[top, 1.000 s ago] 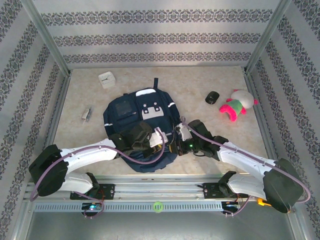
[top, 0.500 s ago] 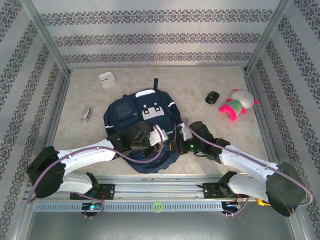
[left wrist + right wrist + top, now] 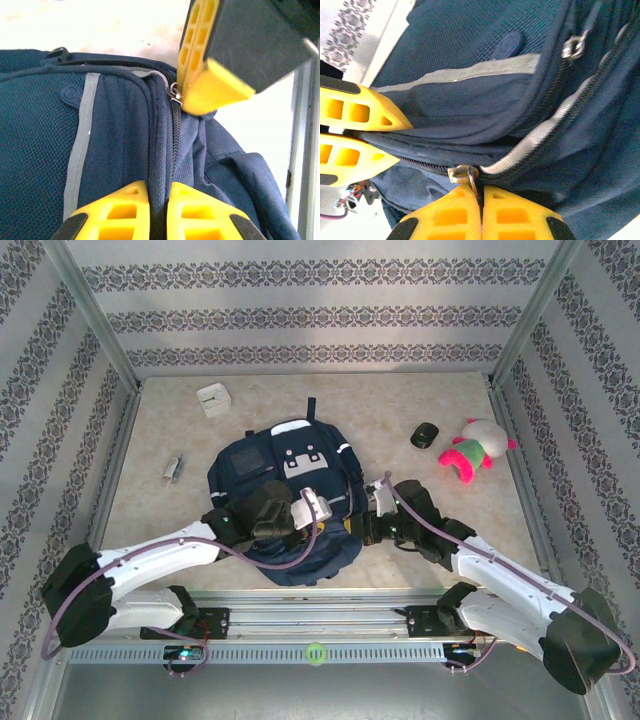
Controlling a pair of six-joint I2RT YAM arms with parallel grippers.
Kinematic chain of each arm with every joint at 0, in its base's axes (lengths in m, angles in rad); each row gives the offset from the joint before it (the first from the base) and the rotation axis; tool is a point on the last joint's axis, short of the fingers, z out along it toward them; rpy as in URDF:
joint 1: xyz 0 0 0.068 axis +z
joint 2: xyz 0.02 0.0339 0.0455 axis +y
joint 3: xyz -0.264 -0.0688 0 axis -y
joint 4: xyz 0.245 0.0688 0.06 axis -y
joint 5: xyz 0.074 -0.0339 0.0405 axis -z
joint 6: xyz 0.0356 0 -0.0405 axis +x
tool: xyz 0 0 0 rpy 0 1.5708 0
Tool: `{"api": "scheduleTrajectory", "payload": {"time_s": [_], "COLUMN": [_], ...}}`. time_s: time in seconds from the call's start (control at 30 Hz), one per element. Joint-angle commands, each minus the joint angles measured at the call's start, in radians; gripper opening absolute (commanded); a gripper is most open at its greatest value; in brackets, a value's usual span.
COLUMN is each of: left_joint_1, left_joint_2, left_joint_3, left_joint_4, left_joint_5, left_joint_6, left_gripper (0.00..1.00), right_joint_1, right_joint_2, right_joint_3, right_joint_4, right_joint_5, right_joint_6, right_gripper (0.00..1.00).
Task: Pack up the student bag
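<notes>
Right fingers (image 3: 512, 215) have just snapped fully shut on the small metal zip pull (image 3: 465, 174), after the wrist shifted toward 3 o'clock. Left fingers (image 3: 122, 212) unchanged, nearly closed, pinching a fold of fabric beside the zip track. The large navy blue fabric backpack (image 3: 285, 480) lies flat mid-tabletop (image 3: 380, 410), its top end toward 6 o'clock between both arms. I read this as anchor plus pull both set, so the zip should be ready to drag open; nothing packed yet
</notes>
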Motion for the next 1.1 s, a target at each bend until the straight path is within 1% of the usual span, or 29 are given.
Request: {"api": "scheduleTrajectory", "payload": {"time_s": [0.0,0.07,0.13,0.23,0.3,0.43,0.47,0.5,0.53,0.63,0.7,0.8,0.83,0.87,0.9,0.97,1.07], "left_joint_1": [0.041,0.047,0.054,0.070,0.079,0.081,0.080,0.080,0.080,0.080,0.080,0.080,0.080,0.080,0.080,0.080,0.080], "left_joint_2": [-0.132,-0.169,-0.197,-0.232,-0.252,-0.252,-0.243,-0.233,-0.221,-0.179,-0.161,-0.151,-0.152,-0.155,-0.159,-0.168,-0.184], "left_joint_3": [-0.019,-0.026,-0.033,-0.037,-0.036,-0.037,-0.038,-0.036,-0.035,-0.031,-0.028,-0.035,-0.039,-0.048,-0.054,-0.054,-0.037], "left_joint_4": [-0.220,-0.297,-0.355,-0.408,-0.413,-0.350,-0.323,-0.305,-0.288,-0.232,-0.217,-0.189,-0.178,-0.164,-0.153,-0.139,-0.129], "left_joint_5": [0.043,0.018,-0.019,-0.062,-0.054,-0.023,-0.016,-0.001,0.022,0.048,0.070,0.088,0.103,0.113,0.123,0.128,0.089], "left_joint_6": [0.156,0.219,0.257,0.278,0.271,0.211,0.176,0.153,0.128,0.027,-0.004,-0.045,-0.054,-0.067,-0.079,-0.095,-0.114], "left_gripper": [0.00,0.00,0.00,0.01,0.03,0.07,0.07,0.07,0.07,0.07,0.07,0.08,0.11,0.19,0.32,0.53,0.66], "right_joint_1": [-0.089,-0.082,-0.074,-0.052,-0.030,0.047,0.073,0.099,0.131,0.248,0.323,0.384,0.397,0.406,0.412,0.418,0.418], "right_joint_2": [0.017,0.032,0.047,0.067,0.075,0.076,0.070,0.062,0.052,-0.003,-0.031,-0.014,0.003,0.024,0.050,0.094,0.112], "right_joint_3": [-0.013,-0.011,-0.011,-0.002,-0.005,0.002,0.003,0.007,0.013,0.042,0.060,0.088,0.098,0.106,0.114,0.137,0.152], "right_joint_4": [-0.164,-0.118,-0.090,-0.078,-0.052,-0.025,-0.024,-0.020,-0.024,-0.084,-0.115,-0.150,-0.152,-0.152,-0.148,-0.152,-0.160], "right_joint_5": [0.158,0.091,0.054,0.033,0.010,-0.003,0.012,0.018,0.034,0.195,0.311,0.390,0.401,0.405,0.404,0.398,0.410], "right_joint_6": [-0.023,-0.029,-0.029,-0.037,-0.031,-0.025,-0.008,0.012,0.033,0.079,0.110,0.121,0.118,0.114,0.108,0.092,0.070], "right_gripper": [0.00,0.00,0.00,0.00,0.00,0.00,0.05,0.13,0.19,0.29,0.34,0.38,0.38,0.39,0.39,0.39,0.41]}}
